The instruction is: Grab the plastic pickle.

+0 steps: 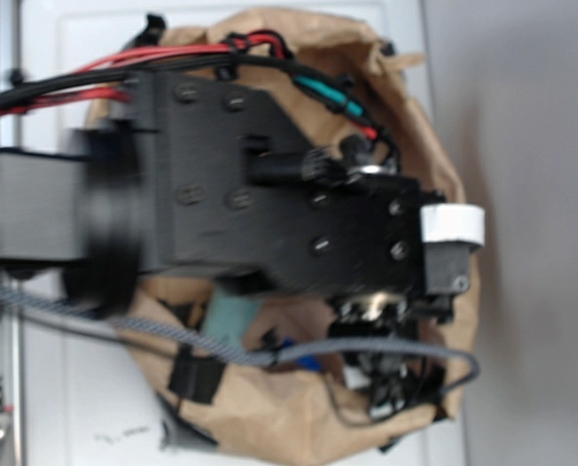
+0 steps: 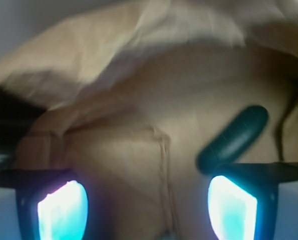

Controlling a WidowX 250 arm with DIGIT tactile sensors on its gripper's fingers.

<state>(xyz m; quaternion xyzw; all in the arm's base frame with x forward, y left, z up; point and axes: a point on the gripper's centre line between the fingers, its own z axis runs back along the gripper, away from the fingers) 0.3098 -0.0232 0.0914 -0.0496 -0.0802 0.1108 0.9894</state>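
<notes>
In the wrist view the plastic pickle [image 2: 234,138], a smooth dark green capsule, lies slanted on the brown paper floor of a bag, just beyond my right fingertip [image 2: 232,207]. My gripper [image 2: 147,207] is open and empty, its glowing pads wide apart, with only bare paper between them. In the exterior view my black arm and gripper [image 1: 386,335] reach down into the bag and hide the pickle.
A crumpled brown paper bag [image 1: 420,126] surrounds the gripper; its walls [image 2: 138,45] rise close on all sides. A teal cloth [image 1: 232,320] shows under the arm inside the bag. Cables [image 1: 172,58] run over the arm. The bag sits on a white surface [image 1: 65,398].
</notes>
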